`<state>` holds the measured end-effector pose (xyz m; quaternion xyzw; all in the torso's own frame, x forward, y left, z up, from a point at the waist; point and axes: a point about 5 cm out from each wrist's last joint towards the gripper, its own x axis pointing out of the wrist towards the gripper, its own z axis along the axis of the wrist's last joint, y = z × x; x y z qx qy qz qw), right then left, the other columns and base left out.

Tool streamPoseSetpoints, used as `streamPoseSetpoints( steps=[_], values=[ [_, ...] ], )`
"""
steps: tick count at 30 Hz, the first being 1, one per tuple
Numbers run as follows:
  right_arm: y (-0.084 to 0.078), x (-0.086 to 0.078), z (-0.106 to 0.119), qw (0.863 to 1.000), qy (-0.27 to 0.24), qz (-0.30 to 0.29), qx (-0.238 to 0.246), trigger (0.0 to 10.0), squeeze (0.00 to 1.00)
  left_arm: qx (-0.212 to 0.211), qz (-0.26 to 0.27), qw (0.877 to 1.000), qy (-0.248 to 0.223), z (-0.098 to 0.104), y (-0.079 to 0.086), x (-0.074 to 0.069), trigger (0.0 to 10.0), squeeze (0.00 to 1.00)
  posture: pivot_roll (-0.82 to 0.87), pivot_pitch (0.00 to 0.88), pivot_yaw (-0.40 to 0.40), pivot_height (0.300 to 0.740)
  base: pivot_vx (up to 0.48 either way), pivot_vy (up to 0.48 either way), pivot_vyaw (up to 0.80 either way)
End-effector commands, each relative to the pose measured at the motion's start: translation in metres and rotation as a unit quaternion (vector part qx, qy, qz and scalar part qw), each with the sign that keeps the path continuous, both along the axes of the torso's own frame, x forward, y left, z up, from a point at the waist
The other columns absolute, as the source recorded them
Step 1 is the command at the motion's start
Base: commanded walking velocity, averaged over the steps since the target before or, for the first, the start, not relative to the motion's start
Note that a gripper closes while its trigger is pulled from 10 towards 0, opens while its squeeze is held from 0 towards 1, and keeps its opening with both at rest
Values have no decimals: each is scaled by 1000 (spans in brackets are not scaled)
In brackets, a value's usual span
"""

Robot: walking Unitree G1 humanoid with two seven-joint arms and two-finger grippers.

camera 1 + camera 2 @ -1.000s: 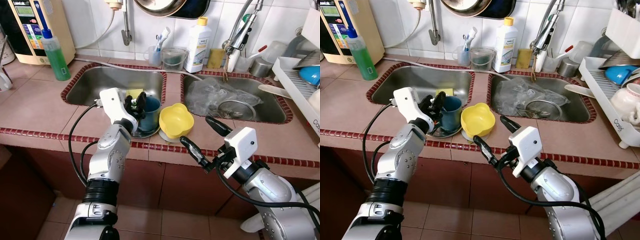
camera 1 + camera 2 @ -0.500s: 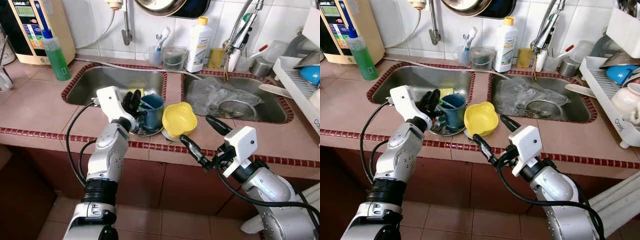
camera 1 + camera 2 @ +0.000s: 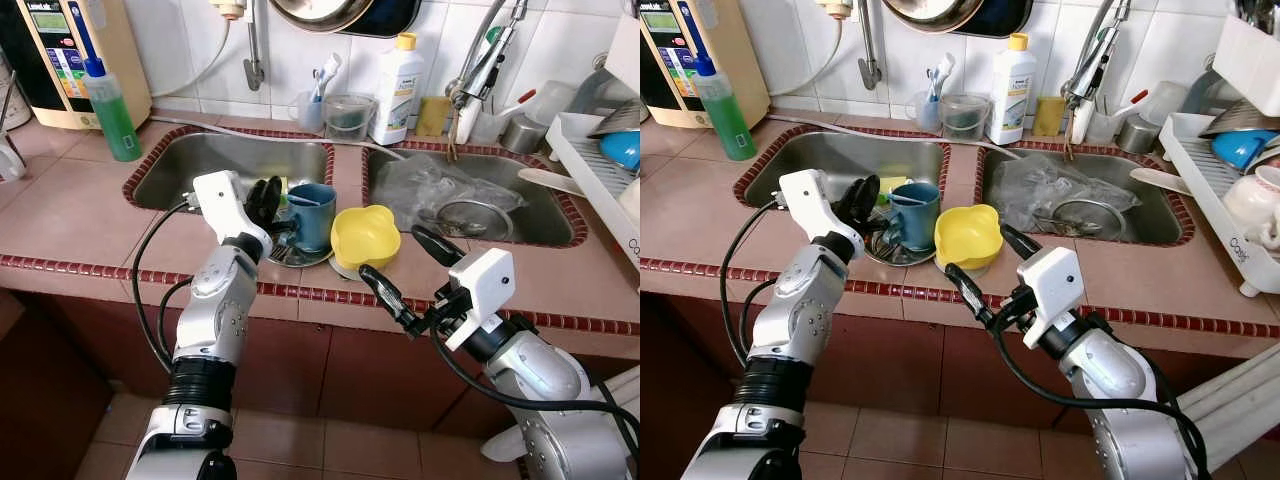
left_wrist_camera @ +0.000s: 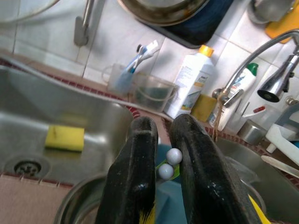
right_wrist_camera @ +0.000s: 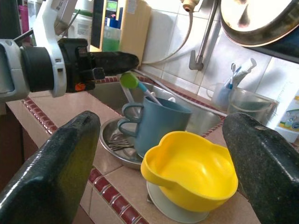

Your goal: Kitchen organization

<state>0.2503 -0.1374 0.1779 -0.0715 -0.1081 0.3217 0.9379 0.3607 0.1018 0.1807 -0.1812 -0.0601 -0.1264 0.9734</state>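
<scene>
On the tiled counter (image 3: 80, 215), the left gripper (image 3: 268, 203) (nearly closed) pinches utensils in the blue mug (image 3: 309, 216).

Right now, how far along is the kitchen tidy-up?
Early. Done: nothing clearly put away; the dish rack already holds crockery. In hand: the left gripper is at the blue mug standing in a metal bowl on the counter, fingers shut on a green-tipped utensil in the mug. The right gripper hovers open near the yellow bowl. Left: mug, both bowls, the plastic bag in the right sink.
</scene>
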Motion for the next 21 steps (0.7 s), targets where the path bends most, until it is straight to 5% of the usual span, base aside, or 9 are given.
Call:
streamPoseSetpoints(
  steps=[1, 21],
  values=[
    [-1, 2, 4, 1000, -11, 0, -6, 10000, 0, 18, -17, 999, -24, 12, -9, 2, 10000, 0, -178, 0, 14, 740, 0, 0, 0],
    [-1, 4, 6, 1000, -16, -2, -7, 10000, 0, 39, -31, 998, -42, 14, -10, 2, 10000, 0, -180, 0, 14, 740, 0, 0, 0]
  ],
)
